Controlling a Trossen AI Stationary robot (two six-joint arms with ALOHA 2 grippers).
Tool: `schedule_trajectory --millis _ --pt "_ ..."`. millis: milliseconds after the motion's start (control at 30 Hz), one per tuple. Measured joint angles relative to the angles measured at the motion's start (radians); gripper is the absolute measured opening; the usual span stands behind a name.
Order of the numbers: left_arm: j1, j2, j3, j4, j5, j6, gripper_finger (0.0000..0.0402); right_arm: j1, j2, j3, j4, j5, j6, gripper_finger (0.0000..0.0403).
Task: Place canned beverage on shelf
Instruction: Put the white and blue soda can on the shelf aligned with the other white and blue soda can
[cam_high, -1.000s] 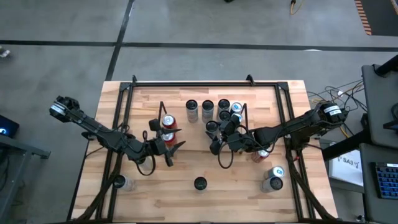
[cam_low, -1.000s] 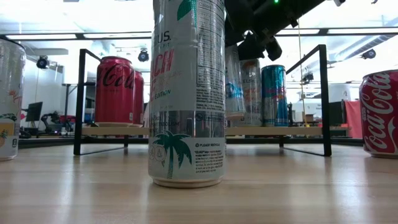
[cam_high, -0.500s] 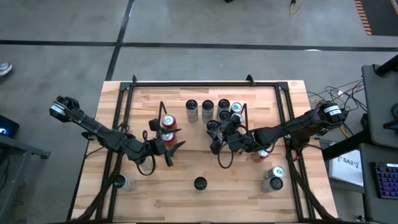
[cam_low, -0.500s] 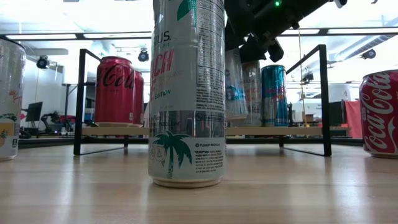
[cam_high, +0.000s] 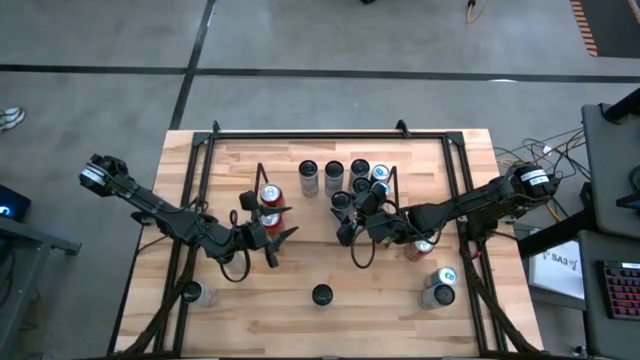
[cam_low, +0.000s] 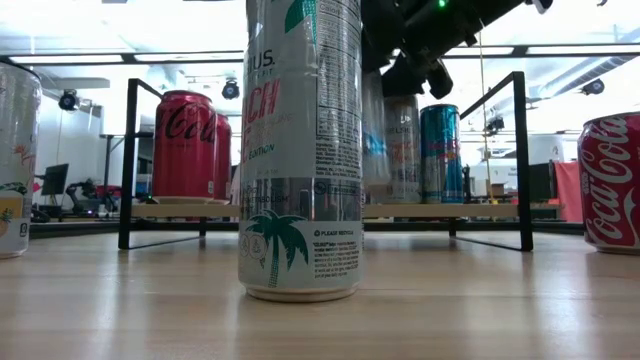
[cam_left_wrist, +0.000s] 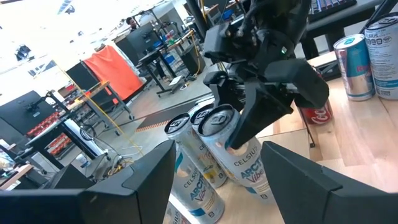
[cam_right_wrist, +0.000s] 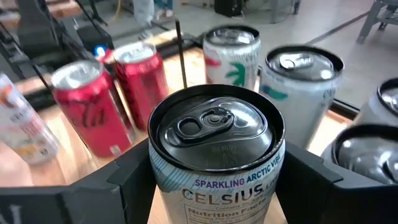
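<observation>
Between the right gripper's fingers a Celsius can is clasped upright, apparently at the shelf beside other cans. Well apart, the left gripper is held with fingers spread, nothing between them.

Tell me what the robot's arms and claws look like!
Both arms are thin, dark and jointed, each with a pale band at its outer end. The left gripper and right gripper have two flat black fingers. Black cables loop beneath them. A small green light glows on one.

A shoe shows on the grey floor, and perhaps a keyboard at right.
</observation>
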Motion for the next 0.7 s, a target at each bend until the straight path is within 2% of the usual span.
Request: schedule_trajectory --millis 233,367,700 --pt "0.000 0.000 0.000 0.001 0.000 0.003 0.0224 0.000 0.019 0.000 0.056 0.000 -0.014 0.0249" --pt "0.000 0.000 -0.001 0.000 0.000 0.004 0.0224 0.000 0.091 0.000 0.149 -0.005 -0.026 0.0249" --pt "0.000 0.000 -0.001 -0.006 0.000 0.005 0.0224 -0.002 0.181 0.044 0.191 0.036 -0.058 0.0249"
